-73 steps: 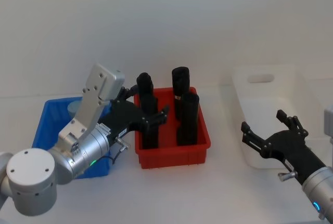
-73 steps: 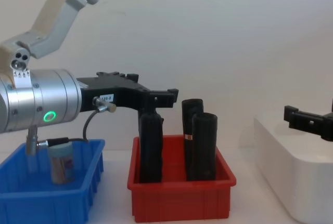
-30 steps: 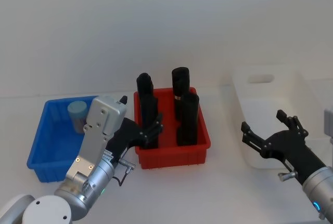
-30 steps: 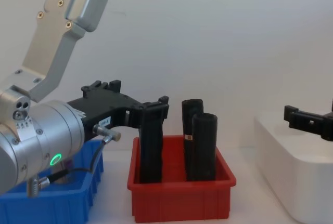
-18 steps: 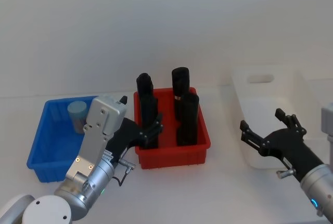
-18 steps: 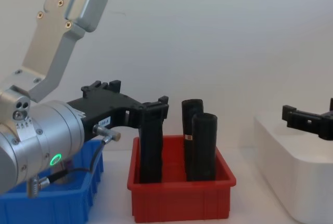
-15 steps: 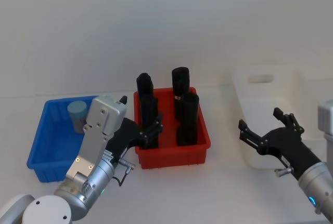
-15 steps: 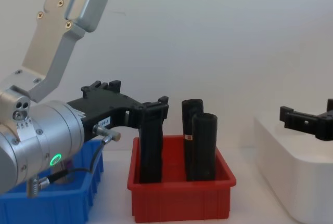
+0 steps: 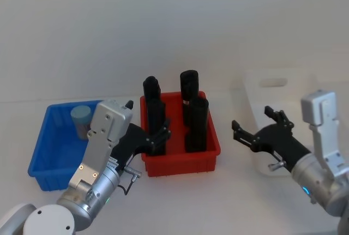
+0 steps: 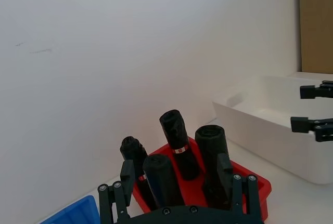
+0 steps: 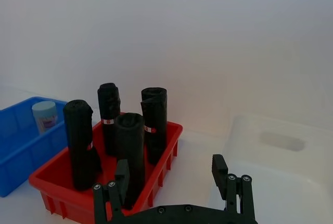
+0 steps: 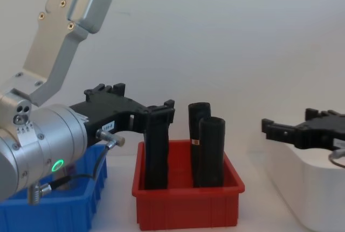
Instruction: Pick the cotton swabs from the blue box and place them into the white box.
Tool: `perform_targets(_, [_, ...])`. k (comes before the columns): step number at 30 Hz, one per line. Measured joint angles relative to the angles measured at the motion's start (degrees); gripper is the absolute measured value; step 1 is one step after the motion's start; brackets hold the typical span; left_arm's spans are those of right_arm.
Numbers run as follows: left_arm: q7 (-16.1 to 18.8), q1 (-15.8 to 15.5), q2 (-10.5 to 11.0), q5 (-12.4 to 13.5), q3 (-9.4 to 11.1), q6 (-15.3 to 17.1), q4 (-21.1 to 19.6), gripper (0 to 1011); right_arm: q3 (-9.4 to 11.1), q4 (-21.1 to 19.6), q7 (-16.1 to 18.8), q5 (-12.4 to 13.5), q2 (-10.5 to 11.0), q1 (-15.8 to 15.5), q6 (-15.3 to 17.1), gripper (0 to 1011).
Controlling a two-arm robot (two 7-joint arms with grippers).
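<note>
- Cotton swabs [image 9: 80, 119]: one small clear jar w/ pale teal lid, upright in far part of the blue box [image 9: 49, 153]. Nothing touching it.
- Handling (judgement): prob. light, rigid plastic; smooth round wall could slip or tip if nudged. Best hold looks like across the body just under the lid, pincer coming from above, fingers either side. Lid may be looser than the body, so don't grab by lid alone.
- Left pincer [image 9: 158, 137]: empty, fingers spread apart; sits at near-left corner of red bin, between it and blue box, close to a black cylinder [image 9: 154, 116]. Well short of the jar.
- Right pincer [image 9: 256, 131]: empty, fingers apart too; hovers on the red bin's far-from-blue side, by the near edge of the white box [image 9: 281, 109].
- White box beyond red bin from the blue box; no jar seen in the part visible in right wrist view.
- Red bin w/ four tall black cylinders stands between the two boxes on the counter [image 9: 185, 202]: carry path needs to clear them.
- Step in hand (judgement): pick not begun.
</note>
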Motion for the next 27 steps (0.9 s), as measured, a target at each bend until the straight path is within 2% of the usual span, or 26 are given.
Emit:
perform_targets(12, [0.0, 0.0, 0.0, 0.0, 0.0, 0.0, 0.0, 1004, -1.4, 14.9, 6.3, -3.8, -4.3, 10.0, -4.5, 1002])
perform_targets(27, [0.0, 0.0, 0.0, 0.0, 0.0, 0.0, 0.0, 1004, -3.1, 30.7, 12.3, -5.0, -8.7, 19.4, -10.7, 1002])
